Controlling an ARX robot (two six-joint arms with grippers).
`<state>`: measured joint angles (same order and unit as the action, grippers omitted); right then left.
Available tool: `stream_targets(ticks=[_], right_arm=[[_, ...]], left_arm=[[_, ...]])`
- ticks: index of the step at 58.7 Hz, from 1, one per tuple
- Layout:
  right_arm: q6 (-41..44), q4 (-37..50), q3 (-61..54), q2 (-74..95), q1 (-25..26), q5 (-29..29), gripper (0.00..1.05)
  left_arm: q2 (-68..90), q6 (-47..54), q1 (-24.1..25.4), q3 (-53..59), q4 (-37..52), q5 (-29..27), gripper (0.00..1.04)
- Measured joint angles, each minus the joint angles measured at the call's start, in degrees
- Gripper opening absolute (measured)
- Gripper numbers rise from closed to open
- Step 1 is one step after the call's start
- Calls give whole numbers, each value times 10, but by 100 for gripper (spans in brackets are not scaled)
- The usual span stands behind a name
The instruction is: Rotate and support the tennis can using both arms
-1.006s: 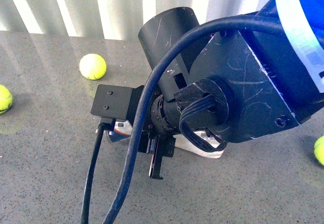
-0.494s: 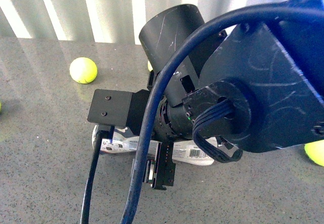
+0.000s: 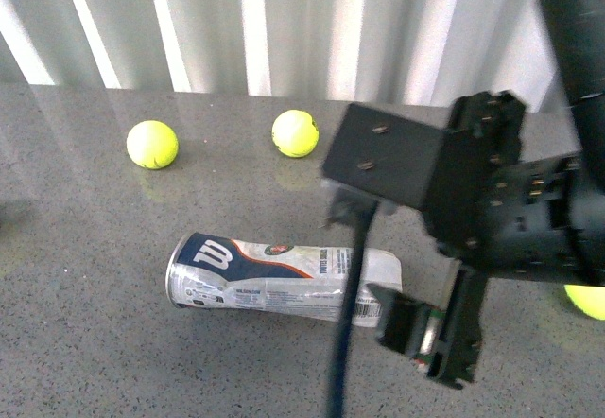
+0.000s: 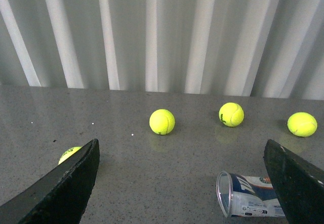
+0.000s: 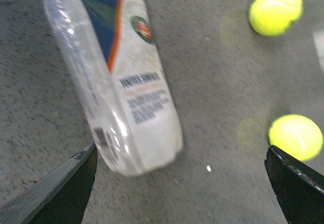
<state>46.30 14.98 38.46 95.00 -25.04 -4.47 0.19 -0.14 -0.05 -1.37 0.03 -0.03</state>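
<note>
Sideways on the grey table (image 3: 95,342), the tennis can (image 3: 274,281) lies in the front view, the right arm (image 3: 501,219) close by its barcode end (tennis balls (image 3: 152,144) sit behind). From the left wrist, the left gripper (image 4: 180,148) is spread and empty, the can well apart. From the right wrist, the right gripper (image 5: 182,148) gapes wide over the can, gripping nothing.
</note>
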Motion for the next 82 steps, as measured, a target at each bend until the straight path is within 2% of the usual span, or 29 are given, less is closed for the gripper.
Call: stream_targets(ticks=[4, 9, 18, 23, 31, 33, 34, 35, 37, 41, 48, 52, 55, 60, 82], right_arm=[[-12, 19, -26, -36, 34, 23, 97], [-33, 38, -57, -101, 104, 74, 97], [-67, 48, -92, -202, 212, 130, 97], [-104, 58, -104, -296, 287, 185, 97], [-174, 54, -117, -445, 341, 224, 97], [-200, 53, -126, -482, 348, 210, 96], [-217, 46, -129, -497, 358, 178, 93], [-243, 38, -135, -512, 364, 117, 90], [-302, 26, -152, -542, 367, 42, 83], [-385, 22, -200, -594, 344, -30, 68], [-437, 25, -254, -640, 316, -17, 44], [-445, 25, -269, -653, 305, 0, 33], [-450, 25, -283, -667, 274, 39, 22], [-453, 25, -301, -690, 254, 41, 5], [-456, -1, -345, -761, 252, 44, 3]], left_arm=[[0, 0, 0, 0, 0, 0, 98], [0, 0, 0, 0, 0, 0, 98], [0, 0, 0, 0, 0, 0, 98], [0, 0, 0, 0, 0, 0, 98], [0, 0, 0, 0, 0, 0, 98], [0, 0, 0, 0, 0, 0, 98], [0, 0, 0, 0, 0, 0, 98], [0, 0, 0, 0, 0, 0, 98], [0, 0, 0, 0, 0, 0, 98], [0, 0, 0, 0, 0, 0, 98], [0, 0, 0, 0, 0, 0, 98], [0, 0, 0, 0, 0, 0, 98], [0, 0, 0, 0, 0, 0, 98], [0, 0, 0, 0, 0, 1, 98], [0, 0, 0, 0, 0, 0, 98]])
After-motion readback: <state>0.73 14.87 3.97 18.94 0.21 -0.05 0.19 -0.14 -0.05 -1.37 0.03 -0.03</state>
